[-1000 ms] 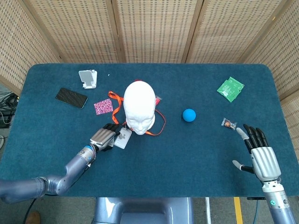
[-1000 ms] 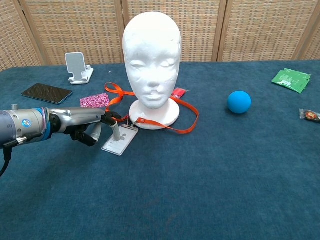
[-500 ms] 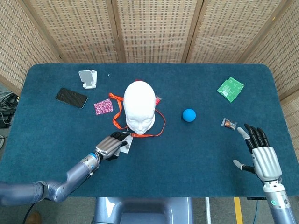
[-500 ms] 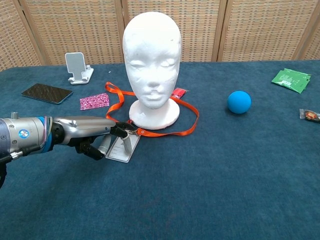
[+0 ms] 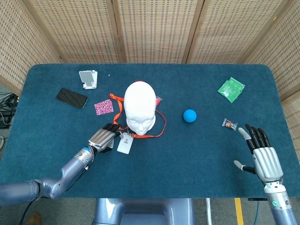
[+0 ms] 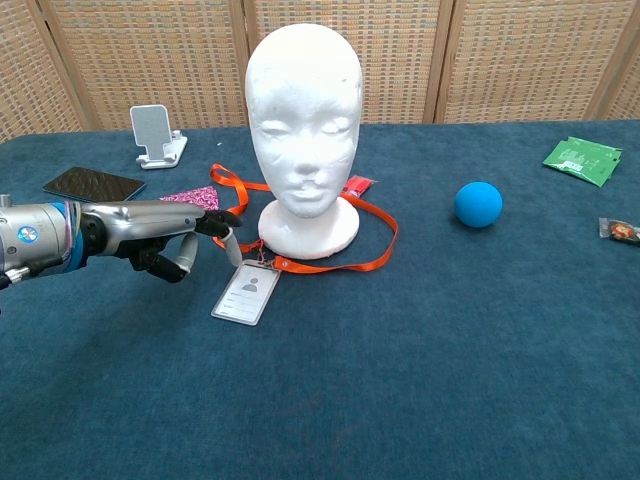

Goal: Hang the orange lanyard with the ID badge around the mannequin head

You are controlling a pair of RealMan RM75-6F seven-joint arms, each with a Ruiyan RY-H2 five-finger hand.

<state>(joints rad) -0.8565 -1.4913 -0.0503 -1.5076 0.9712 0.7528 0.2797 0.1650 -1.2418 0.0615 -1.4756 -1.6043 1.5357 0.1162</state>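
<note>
Badge released: the ID badge (image 6: 246, 293) now lies flat on the table (image 5: 187, 154), no longer pinched by the left hand (image 5: 101, 137), which has risen slightly beside it.
Its long axis runs 7 to 1 o'clock, clip end toward the mannequin head (image 6: 303, 120), whose base the orange lanyard (image 6: 372, 245) encircles. Left fingers are loosely extended, holding nothing; the right hand (image 5: 262, 154) stays spread at 4 o'clock.

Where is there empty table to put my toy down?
The big bare patch of table lies between the ID badge and the right hand, below the blue ball. It is crowded around the mannequin head, with lanyard, left hand and phone.
</note>
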